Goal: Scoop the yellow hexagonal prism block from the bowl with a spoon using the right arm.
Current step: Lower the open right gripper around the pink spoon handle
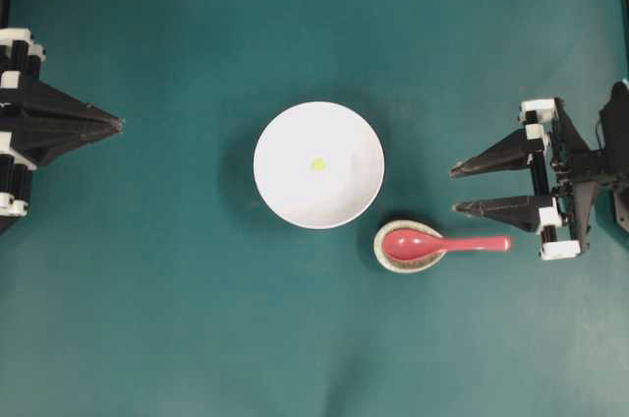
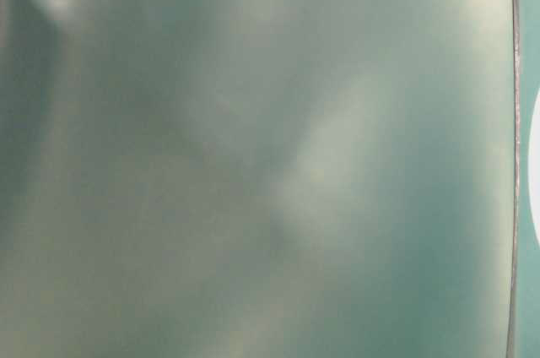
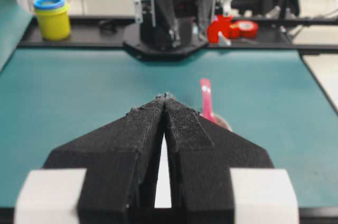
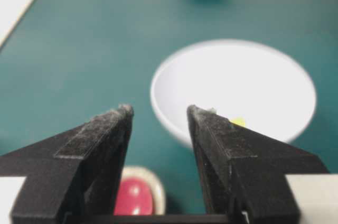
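The white bowl (image 1: 317,164) stands mid-table with the tiny yellow block (image 1: 316,164) inside it. The pink-red spoon (image 1: 442,244) lies with its scoop in a speckled cream spoon rest (image 1: 408,246), handle pointing right. My right gripper (image 1: 454,189) is open and empty, just right of the spoon handle's end and above it in the overhead view. In the right wrist view the gripper (image 4: 157,110) frames the bowl (image 4: 232,89), the block (image 4: 238,121) and the spoon's scoop (image 4: 133,196). My left gripper (image 1: 120,125) is shut and empty at the far left; in its wrist view (image 3: 165,97) the spoon handle (image 3: 206,99) shows beyond it.
Teal mat covers the table (image 1: 177,319). Beyond the far edge in the left wrist view stand a yellow tub with a blue lid (image 3: 52,17) and red tape rolls (image 3: 232,27). The table-level view is a blur.
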`<state>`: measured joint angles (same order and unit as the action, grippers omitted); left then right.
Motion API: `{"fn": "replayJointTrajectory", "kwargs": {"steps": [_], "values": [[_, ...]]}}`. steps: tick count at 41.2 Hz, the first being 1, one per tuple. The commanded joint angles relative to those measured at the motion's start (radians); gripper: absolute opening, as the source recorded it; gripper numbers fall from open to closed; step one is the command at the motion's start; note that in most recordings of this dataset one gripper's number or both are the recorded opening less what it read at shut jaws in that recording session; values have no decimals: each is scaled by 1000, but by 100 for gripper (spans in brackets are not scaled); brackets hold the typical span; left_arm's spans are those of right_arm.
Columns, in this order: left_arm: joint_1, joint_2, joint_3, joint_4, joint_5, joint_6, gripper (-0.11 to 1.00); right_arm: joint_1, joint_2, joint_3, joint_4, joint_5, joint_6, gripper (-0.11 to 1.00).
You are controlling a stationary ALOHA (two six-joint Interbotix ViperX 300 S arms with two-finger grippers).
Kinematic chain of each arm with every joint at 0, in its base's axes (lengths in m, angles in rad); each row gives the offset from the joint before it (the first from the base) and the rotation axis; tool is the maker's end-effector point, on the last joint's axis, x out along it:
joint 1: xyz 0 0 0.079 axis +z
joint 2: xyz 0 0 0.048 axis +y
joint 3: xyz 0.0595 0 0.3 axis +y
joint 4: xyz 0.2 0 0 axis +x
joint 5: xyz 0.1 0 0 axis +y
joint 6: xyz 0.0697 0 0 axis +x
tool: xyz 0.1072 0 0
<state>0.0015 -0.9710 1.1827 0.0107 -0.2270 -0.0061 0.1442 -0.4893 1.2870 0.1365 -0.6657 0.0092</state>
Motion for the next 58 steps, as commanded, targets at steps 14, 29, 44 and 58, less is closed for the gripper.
{"fn": "replayJointTrajectory", "kwargs": {"steps": [14, 29, 44, 58], "values": [[2, 11, -17, 0, 0, -3, 0, 218, 279, 58, 268, -345, -2, 53], [2, 11, -17, 2, 12, -5, 0, 419, 512, 23, 485, -488, -2, 53], [2, 11, -17, 2, 15, -6, 0, 477, 603, 21, 569, -518, -2, 53], [2, 11, -17, 2, 15, -6, 0, 477, 629, 21, 577, -483, 2, 53]]}}
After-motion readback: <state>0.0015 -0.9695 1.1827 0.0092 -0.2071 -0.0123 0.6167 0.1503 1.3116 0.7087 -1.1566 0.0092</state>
